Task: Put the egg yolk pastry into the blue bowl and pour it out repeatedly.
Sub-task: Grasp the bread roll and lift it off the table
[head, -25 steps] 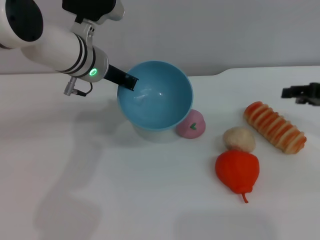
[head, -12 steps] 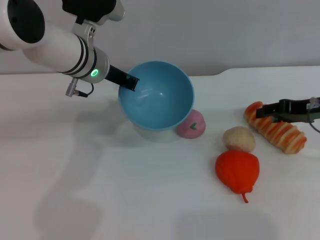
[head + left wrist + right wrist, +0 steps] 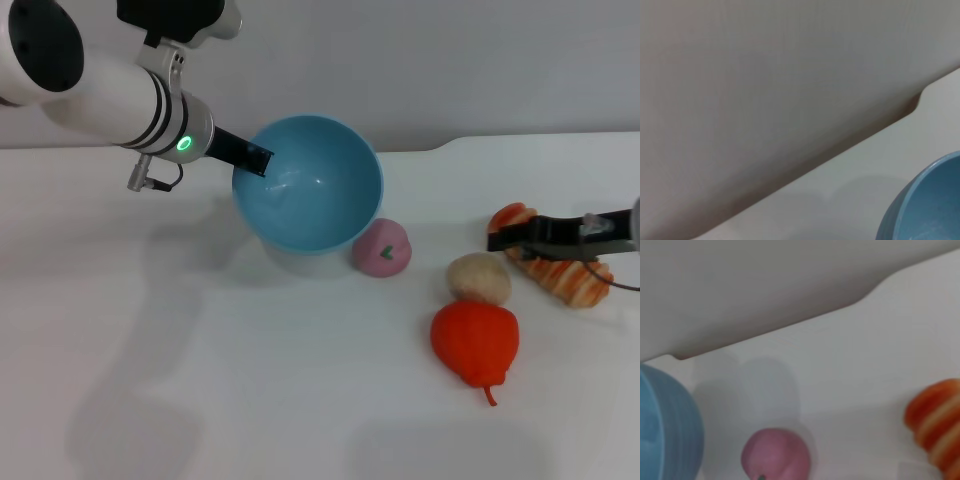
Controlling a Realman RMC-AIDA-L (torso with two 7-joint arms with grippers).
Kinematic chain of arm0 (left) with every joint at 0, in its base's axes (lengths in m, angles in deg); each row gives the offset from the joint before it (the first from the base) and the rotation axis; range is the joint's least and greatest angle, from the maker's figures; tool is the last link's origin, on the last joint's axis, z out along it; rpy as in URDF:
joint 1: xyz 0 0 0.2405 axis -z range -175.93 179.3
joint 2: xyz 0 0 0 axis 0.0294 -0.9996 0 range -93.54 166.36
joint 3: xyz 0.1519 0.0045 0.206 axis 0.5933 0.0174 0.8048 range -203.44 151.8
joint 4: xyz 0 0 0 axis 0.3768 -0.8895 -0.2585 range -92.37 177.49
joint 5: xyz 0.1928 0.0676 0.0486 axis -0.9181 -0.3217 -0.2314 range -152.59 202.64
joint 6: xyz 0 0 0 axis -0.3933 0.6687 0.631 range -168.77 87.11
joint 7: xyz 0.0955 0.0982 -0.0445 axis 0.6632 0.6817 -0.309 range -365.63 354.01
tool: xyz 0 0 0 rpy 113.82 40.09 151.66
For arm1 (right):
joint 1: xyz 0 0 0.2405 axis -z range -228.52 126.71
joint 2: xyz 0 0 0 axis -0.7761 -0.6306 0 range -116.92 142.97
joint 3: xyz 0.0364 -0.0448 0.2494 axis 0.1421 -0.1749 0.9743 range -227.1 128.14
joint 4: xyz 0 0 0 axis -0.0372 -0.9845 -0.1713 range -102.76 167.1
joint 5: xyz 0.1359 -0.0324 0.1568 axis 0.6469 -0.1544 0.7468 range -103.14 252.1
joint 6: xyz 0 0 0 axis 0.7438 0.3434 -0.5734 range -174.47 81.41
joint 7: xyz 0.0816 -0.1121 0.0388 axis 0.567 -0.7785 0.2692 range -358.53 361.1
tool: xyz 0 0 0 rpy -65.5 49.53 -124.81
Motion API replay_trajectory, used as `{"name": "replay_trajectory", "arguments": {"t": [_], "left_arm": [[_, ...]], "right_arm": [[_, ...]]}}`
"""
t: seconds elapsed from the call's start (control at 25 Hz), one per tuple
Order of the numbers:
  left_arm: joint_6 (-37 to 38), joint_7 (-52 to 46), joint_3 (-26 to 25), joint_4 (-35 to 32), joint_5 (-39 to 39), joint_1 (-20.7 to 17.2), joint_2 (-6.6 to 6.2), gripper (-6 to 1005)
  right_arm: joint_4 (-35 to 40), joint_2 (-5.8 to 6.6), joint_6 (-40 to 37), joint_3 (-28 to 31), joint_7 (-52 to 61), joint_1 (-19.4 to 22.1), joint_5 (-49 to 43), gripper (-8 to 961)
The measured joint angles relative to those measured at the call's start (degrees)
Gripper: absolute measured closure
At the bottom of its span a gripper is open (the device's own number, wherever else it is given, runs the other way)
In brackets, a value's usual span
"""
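left gripper (image 3: 258, 160) clamped on smooth round blue bowl (image 3: 310, 185) rim | right gripper (image 3: 497, 240) unclear

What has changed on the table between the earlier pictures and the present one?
The right hand came in from the robot's right, over the striped bread roll, toward the egg yolk pastry, holding nothing. The left hand kept holding the tilted blue bowl. The pastry, the pink ball and the red fruit stayed in place.
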Motion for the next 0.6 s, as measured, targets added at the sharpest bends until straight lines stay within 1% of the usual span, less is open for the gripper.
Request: {"name": "replay_trajectory", "arguments": {"t": [0.08,0.2,0.4,0.6], "left_arm": [[0.41,0.04,0.00,-0.08,-0.18,0.14,0.01,1000],[0.75,0.08,0.10,-0.09,-0.22,0.20,0.03,999],[0.62,0.08,0.15,0.01,-0.12,0.24,-0.01,999],[0.67,0.08,0.17,-0.25,-0.03,0.34,-0.03,1000]], "right_arm": [[-0.07,-1.06,1.81,-0.05,-1.35,-0.26,0.29,501],[-1.00,-1.87,2.90,-0.05,-2.05,-1.21,0.38,502],[-5.61,-1.54,3.93,-0.02,-2.04,-3.57,0.40,503],[-6.24,-1.44,2.72,-0.05,-1.31,-3.77,0.16,504]]}}
